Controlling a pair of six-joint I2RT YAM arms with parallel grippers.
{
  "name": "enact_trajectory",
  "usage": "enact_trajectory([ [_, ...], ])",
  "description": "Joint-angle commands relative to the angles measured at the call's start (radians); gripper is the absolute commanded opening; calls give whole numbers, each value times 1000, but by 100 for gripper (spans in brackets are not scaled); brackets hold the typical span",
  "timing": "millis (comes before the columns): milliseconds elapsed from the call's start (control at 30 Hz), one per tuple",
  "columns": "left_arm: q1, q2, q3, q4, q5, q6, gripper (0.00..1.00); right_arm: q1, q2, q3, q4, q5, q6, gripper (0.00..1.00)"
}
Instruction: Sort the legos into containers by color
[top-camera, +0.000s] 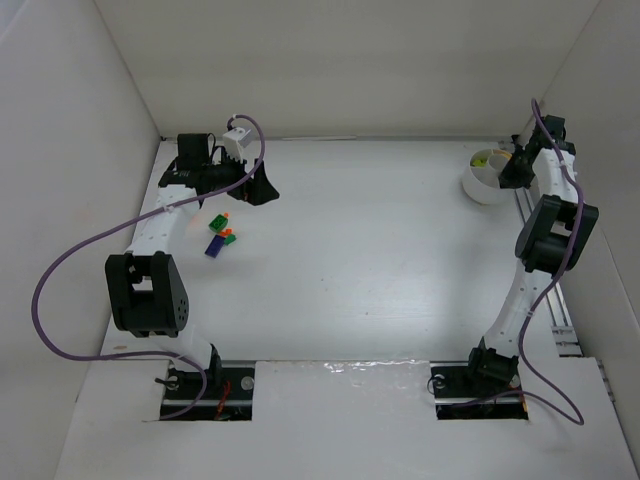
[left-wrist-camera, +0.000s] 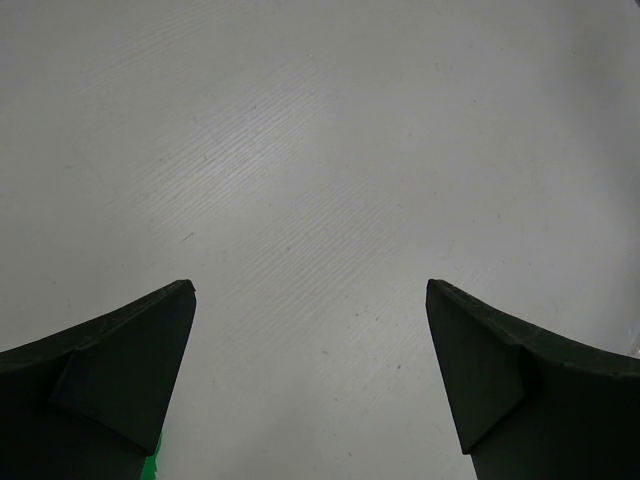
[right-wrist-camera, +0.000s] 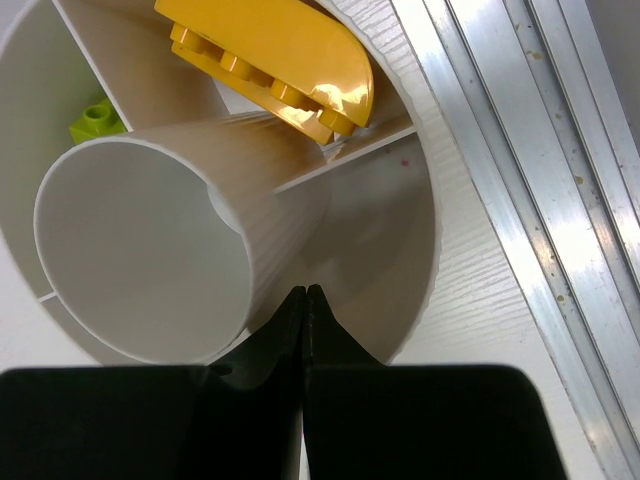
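Observation:
A green lego (top-camera: 218, 222), an orange-and-green one (top-camera: 229, 237) and a dark blue one (top-camera: 214, 248) lie on the table at the left. My left gripper (top-camera: 258, 190) hovers just behind and to the right of them, open and empty (left-wrist-camera: 310, 290); a green sliver (left-wrist-camera: 152, 468) shows beside its left finger. The white round container (top-camera: 485, 176) stands at the far right. My right gripper (top-camera: 508, 172) hangs over it, shut with nothing between the tips (right-wrist-camera: 305, 290). Inside the container (right-wrist-camera: 420, 230) lie a yellow lego (right-wrist-camera: 270, 60) and a lime-green brick (right-wrist-camera: 97, 120) in separate wedges.
A white tube (right-wrist-camera: 150, 250) rises from the container's middle. Aluminium rails (right-wrist-camera: 520, 170) run along the table's right edge, close to the container. White walls enclose the table at the back and sides. A purple cable (top-camera: 60, 270) loops off the left arm.

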Motion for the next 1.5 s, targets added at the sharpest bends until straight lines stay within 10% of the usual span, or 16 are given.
enact_trajectory([
  [0,-7,-10,28,22,30,-5,99,9,-70,31,-18,-16,-10,0],
  [1467,-7,-19,19,22,30,4,99,46,-118,50,11,92,8,0],
])
